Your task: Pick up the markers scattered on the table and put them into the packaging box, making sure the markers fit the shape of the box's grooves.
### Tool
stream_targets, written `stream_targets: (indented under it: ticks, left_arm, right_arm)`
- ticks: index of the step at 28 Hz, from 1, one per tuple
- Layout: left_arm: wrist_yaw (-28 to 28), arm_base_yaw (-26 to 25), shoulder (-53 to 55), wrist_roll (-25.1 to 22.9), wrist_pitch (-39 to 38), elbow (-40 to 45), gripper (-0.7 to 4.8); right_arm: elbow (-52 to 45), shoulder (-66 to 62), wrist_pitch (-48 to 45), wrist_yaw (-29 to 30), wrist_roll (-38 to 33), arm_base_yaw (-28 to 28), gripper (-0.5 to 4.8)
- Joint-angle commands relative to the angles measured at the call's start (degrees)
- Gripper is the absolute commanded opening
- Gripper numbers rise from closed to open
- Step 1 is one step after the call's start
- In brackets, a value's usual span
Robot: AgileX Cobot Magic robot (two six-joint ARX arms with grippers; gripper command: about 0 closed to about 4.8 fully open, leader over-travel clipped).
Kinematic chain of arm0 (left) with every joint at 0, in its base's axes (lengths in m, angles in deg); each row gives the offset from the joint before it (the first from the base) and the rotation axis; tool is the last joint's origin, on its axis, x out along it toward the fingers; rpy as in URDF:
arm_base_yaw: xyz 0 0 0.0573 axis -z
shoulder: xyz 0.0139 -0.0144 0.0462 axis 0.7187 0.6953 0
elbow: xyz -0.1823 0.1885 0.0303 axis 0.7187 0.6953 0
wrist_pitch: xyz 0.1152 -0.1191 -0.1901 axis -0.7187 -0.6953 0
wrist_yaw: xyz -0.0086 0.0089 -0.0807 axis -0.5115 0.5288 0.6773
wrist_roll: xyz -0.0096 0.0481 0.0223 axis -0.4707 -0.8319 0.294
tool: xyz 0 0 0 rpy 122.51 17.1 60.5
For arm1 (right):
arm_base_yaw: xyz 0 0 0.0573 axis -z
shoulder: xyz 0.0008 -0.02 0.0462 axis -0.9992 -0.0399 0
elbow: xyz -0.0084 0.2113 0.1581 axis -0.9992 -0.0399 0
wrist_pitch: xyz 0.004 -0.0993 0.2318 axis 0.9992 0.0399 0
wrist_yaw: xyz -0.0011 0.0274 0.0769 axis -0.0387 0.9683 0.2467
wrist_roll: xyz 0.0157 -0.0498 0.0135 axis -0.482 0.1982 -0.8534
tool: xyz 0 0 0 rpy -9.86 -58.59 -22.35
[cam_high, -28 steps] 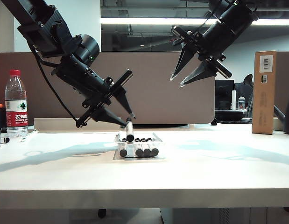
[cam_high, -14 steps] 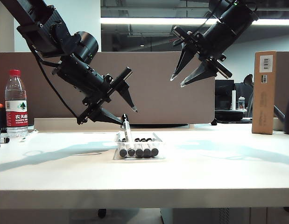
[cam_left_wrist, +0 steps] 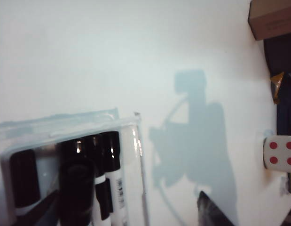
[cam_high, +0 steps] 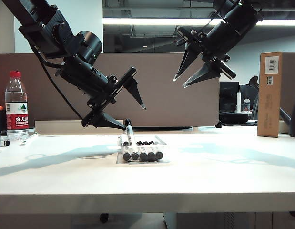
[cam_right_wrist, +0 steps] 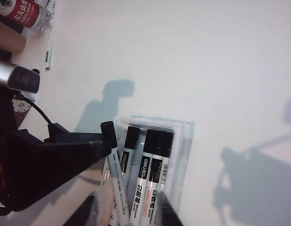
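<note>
Left gripper (cam_high: 134, 116), jaws spread and empty, hangs just left of and above the packaging box (cam_high: 161, 142) at table centre. One marker (cam_high: 130, 135) tilts up, far end raised, long axis near-to-far, not seated in its groove. Right gripper (cam_high: 180, 81), jaws apart, empty, sits high and farther away; the left is nearer.

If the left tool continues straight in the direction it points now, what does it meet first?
The left tool is open and points down toward the packaging box. It would probably meet the tilted marker first; depth is unclear.
</note>
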Motion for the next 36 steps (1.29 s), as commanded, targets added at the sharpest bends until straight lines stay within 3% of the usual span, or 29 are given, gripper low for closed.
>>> stream_targets:
  ticks: [1,3,8,10,14,16,18,19,23,27,36]
  left_arm:
    - [1.64,0.04,-0.17,0.02,0.33,-0.28,3.71]
    - [1.6,0.04,-0.17,-0.02,0.33,-0.28,3.5]
    - [1.68,0.04,-0.17,-0.26,0.79,-0.28,1.27]
    - [1.68,0.04,-0.17,-0.59,0.92,-0.28,0.72]
    - [1.68,0.07,-0.17,-1.6,-0.07,-0.28,0.66]
    - [1.73,0.07,-0.17,-1.6,-0.31,-0.28,1.04]
    - [1.7,0.04,-0.17,-1.75,-0.28,-0.28,2.35]
    - [1.68,0.04,-0.17,-1.84,-0.28,-0.28,2.68]
    - [1.29,0.0,-0.17,-3.28,-0.31,-0.28,3.41]
    - [1.27,0.0,-0.17,-3.8,-0.39,-0.28,4.74]
    - [3.06,-0.33,-0.2,-5.66,-1.16,-0.28,4.7]
  right_arm:
    - [0.35,0.5,-0.87,-0.07,0.33,0.02,1.57]
    - [0.35,0.5,-0.9,-0.07,0.33,0.02,1.57]
    - [0.35,0.5,-0.87,-0.07,0.33,0.02,1.57]
    - [0.35,0.5,-0.87,-0.07,0.33,0.02,1.57]
    - [0.35,0.5,-0.9,-0.07,0.33,0.02,1.57]
    - [0.35,0.5,-0.92,-0.07,0.33,0.02,1.57]
    - [0.35,0.5,-0.96,-0.07,0.33,0.02,1.57]
    - [0.35,0.5,-0.96,-0.07,0.33,0.02,1.57]
    - [0.35,0.5,-0.96,-0.07,0.35,0.02,1.57]
    - [0.35,0.5,-1.05,-0.07,0.35,0.02,1.57]
    - [0.35,0.5,-1.09,-0.04,0.33,0.02,1.57]
